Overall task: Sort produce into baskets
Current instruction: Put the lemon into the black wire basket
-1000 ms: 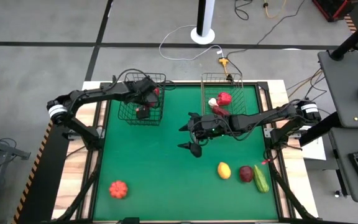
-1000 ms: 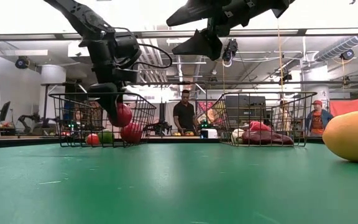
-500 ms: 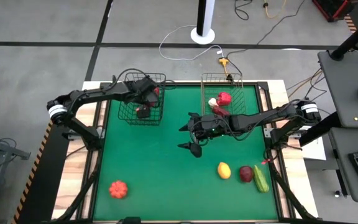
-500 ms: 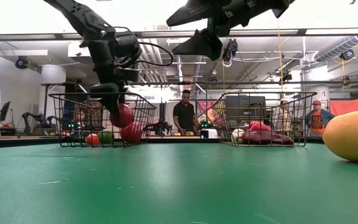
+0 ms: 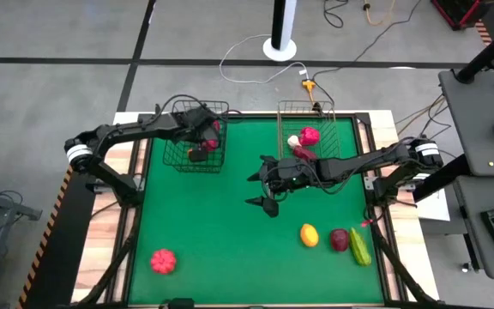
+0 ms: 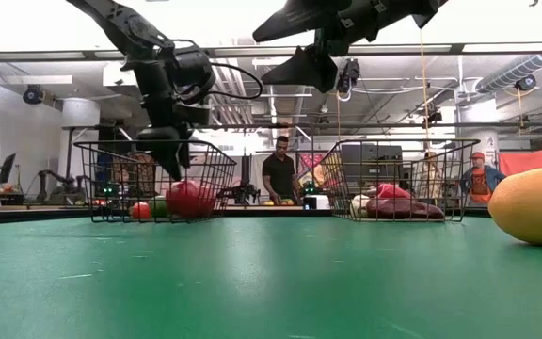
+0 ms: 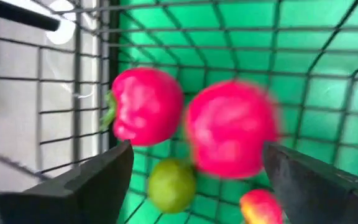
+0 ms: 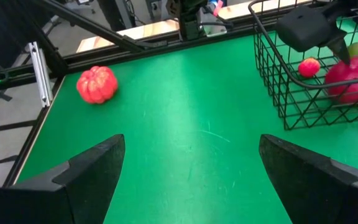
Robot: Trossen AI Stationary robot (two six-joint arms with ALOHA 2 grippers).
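Observation:
My left gripper (image 5: 197, 148) hangs open inside the black wire basket (image 5: 168, 137), fingers pointing down, well above its floor (image 6: 172, 158). Under it a round red fruit (image 7: 229, 127) shows blurred, beside a red pepper-like fruit (image 7: 143, 106), a green fruit (image 7: 171, 185) and a small red one (image 7: 260, 205), all on the basket floor. My right gripper (image 5: 264, 190) is open and empty, high above mid-table (image 6: 299, 42). The copper basket (image 5: 328, 129) holds a red pepper (image 5: 309, 136) and other pieces.
Loose on the green mat: a red ribbed tomato (image 5: 163, 260) near the front left, and a yellow lemon (image 5: 309, 234), a dark red piece (image 5: 340, 239) and a green cucumber (image 5: 361, 247) at the front right. People stand in the room beyond the far edge.
The round red fruit that hung in my left gripper has dropped onto the black basket's floor beside the other red fruit. My left gripper has let go and stays above it. My right gripper has kept still.

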